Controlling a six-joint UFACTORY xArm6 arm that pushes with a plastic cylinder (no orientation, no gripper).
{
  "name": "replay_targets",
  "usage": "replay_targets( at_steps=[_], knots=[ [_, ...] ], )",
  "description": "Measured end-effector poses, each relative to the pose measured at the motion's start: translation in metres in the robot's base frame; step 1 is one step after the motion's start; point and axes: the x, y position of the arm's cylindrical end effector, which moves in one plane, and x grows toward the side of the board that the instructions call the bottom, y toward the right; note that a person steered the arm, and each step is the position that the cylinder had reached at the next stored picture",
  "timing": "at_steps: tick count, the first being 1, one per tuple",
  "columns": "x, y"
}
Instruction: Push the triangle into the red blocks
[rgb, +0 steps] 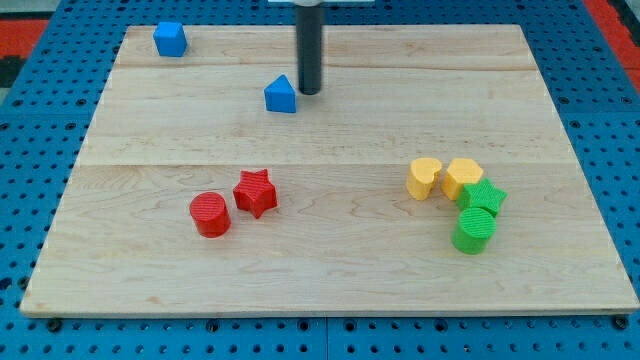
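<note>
A blue triangle block (281, 95) lies on the wooden board in the upper middle of the view. My tip (309, 92) stands just to its right, very close to it or touching. A red star block (255, 192) and a red cylinder block (210, 214) sit side by side lower down, left of centre, well below the triangle.
A blue cube-like block (170, 39) sits near the board's top left corner. Two yellow blocks (443, 178) and two green blocks (478, 215) cluster at the right. The wooden board (330, 280) lies on a blue pegboard surface.
</note>
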Motion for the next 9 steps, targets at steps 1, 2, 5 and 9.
replay_targets(
  at_steps=[1, 2, 5, 9],
  knots=[
    [-0.011, -0.023],
    [0.013, -0.035],
    [0.153, -0.077],
    [0.170, -0.037]
  ],
)
